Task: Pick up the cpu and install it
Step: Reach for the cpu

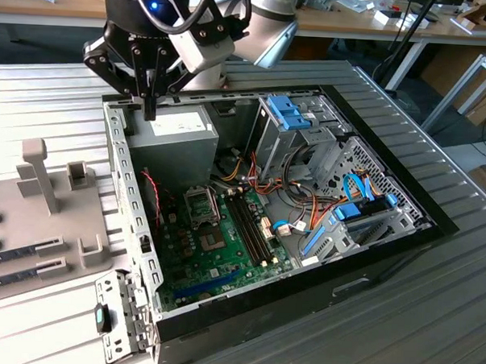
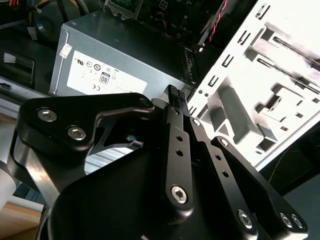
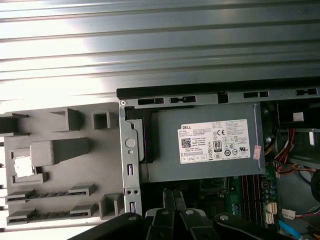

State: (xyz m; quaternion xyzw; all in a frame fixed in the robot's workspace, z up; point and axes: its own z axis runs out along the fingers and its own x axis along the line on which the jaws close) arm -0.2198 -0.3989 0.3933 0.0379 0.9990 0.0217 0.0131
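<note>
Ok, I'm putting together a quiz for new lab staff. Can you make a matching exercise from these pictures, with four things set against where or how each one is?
Things:
1. pincer
2. cpu
3. power supply
4. drive clip

Place, colour or state:
A. blue
B. lying in a recess of the grey tray, outside the case
C. grey box with a white label, in a corner of the case
D. shut, above the case

Pairs: 1-D, 2-B, 3-C, 4-A
</note>
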